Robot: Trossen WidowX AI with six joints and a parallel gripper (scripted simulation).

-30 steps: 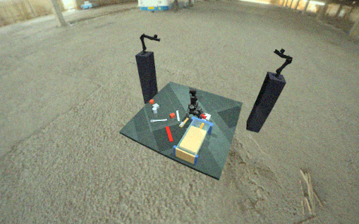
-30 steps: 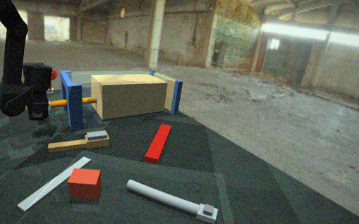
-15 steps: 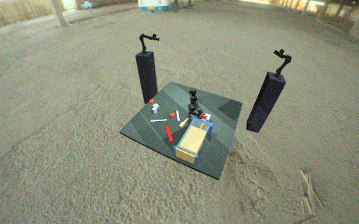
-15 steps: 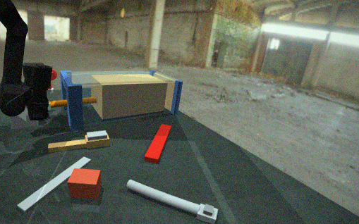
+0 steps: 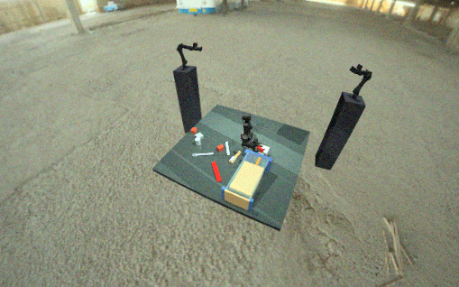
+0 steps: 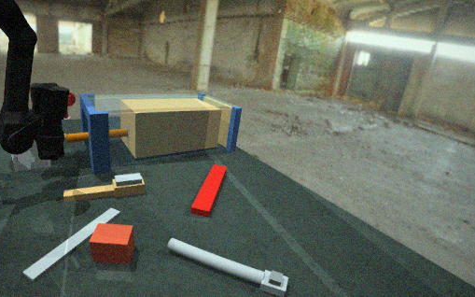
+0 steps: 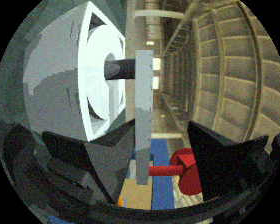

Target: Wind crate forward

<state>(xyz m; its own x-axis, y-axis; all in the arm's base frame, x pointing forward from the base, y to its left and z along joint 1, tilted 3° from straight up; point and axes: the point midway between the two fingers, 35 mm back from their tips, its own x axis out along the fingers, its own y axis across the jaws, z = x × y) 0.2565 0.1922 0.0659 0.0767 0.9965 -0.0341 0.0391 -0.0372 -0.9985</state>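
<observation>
My gripper (image 7: 164,124) is part open at the winch, its fingers apart on either side of the grey crank arm (image 7: 144,100) in the wrist view, holding nothing. The crank's dark shaft (image 7: 122,69) stands in the round hole of the pale winch (image 7: 51,75) (image 6: 22,161). The crank's red knob (image 7: 187,172) (image 6: 71,99) is near the right finger. The tan crate (image 5: 246,178) (image 6: 174,133) sits flat in the clear-panelled cubby. An orange strap (image 6: 118,134) runs from it toward the winch. A gap separates the crate's front from the blue mouth frame (image 6: 99,145). My gripper hides part of the winch in the exterior view.
On the bench lie a tan tool (image 6: 88,191) with a pale block, a red bar (image 6: 209,189), a white flat strip (image 6: 69,244), a red block (image 6: 112,244) and a white rod tool (image 6: 216,261). More small blocks (image 5: 198,139) lie at the left.
</observation>
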